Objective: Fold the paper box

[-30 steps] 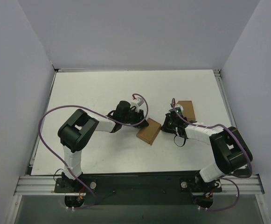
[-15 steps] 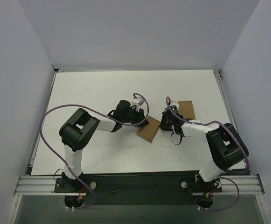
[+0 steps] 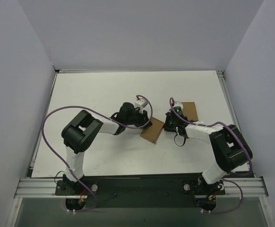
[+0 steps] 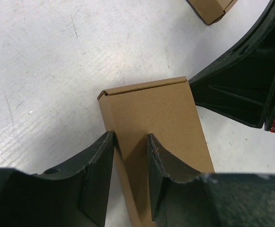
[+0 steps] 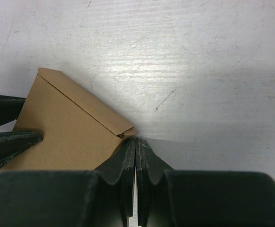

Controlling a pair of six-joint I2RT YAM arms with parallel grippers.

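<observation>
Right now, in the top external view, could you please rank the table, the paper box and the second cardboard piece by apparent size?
1. table, by far the largest.
2. paper box.
3. second cardboard piece. It looks slightly smaller, but the right arm covers its near corner, so ranks two and three are unsure.

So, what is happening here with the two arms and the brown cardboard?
Both arms are working on the paper box in the middle of the white table. The left tool straddles one long edge of it; whether it pinches is unclear. The right tool is shut and empty, its tip at a corner of the box. A second brown cardboard piece lies apart, beside the right arm.
</observation>
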